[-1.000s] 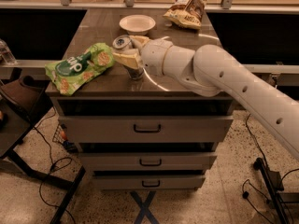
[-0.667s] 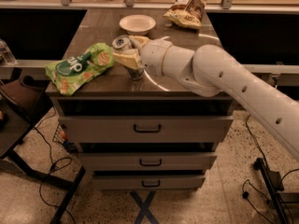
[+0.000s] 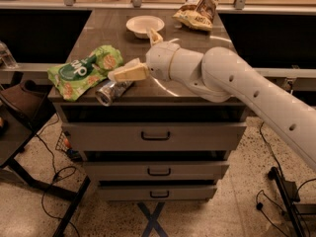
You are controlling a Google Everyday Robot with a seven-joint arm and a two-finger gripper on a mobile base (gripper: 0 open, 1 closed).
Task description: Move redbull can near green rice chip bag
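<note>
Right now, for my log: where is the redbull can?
The redbull can lies on its side at the front edge of the table, left in the camera view, beside the green rice chip bag, just under the claw.

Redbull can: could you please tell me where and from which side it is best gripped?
Probably mid-body, from above. The redbull can lies on its side near the front edge of the table, beside the green rice chip bag, one end facing forward, so closing across its rounded sides suits it. The end effector, open, sits just over it.
</note>
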